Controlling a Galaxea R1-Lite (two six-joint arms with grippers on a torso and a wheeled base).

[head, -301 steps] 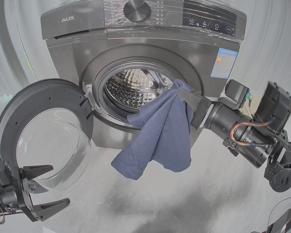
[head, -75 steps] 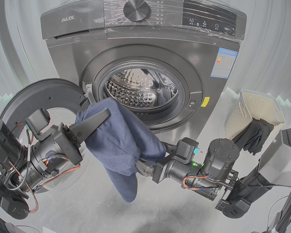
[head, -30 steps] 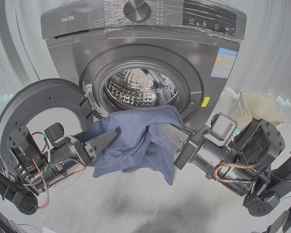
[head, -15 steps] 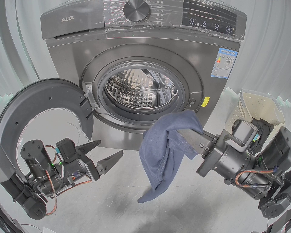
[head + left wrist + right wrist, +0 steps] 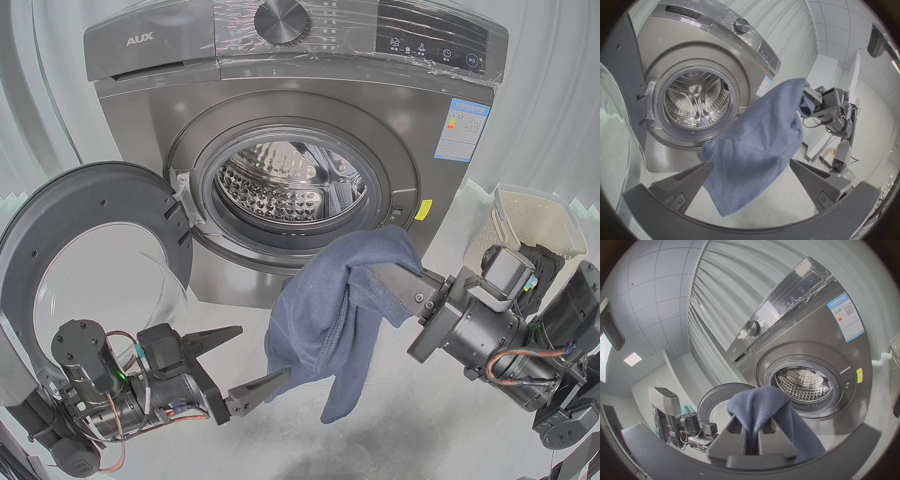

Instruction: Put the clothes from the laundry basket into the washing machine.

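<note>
A blue garment (image 5: 337,300) hangs in front of the washing machine (image 5: 294,81), below its open drum (image 5: 290,181). My right gripper (image 5: 387,275) is shut on the garment's top fold, seen close up as the gripper (image 5: 753,424) pinching the cloth (image 5: 765,402). My left gripper (image 5: 262,351) is open, low at the left, one fingertip (image 5: 284,375) at the cloth's hanging edge. From the left wrist, the garment (image 5: 756,143) drapes between the spread fingers of that gripper (image 5: 750,162). A dark garment (image 5: 540,275) lies over the rim of the laundry basket (image 5: 537,219) at the right.
The round washer door (image 5: 94,206) stands swung open to the left, just above my left arm. Grey floor (image 5: 375,431) stretches bare in front of the machine. Curtains (image 5: 550,94) hang behind.
One second ago only the right gripper held the garment; the left, already open, has dropped lower and come back right to the cloth's hanging end. The right gripper has barely moved in the last half second.
</note>
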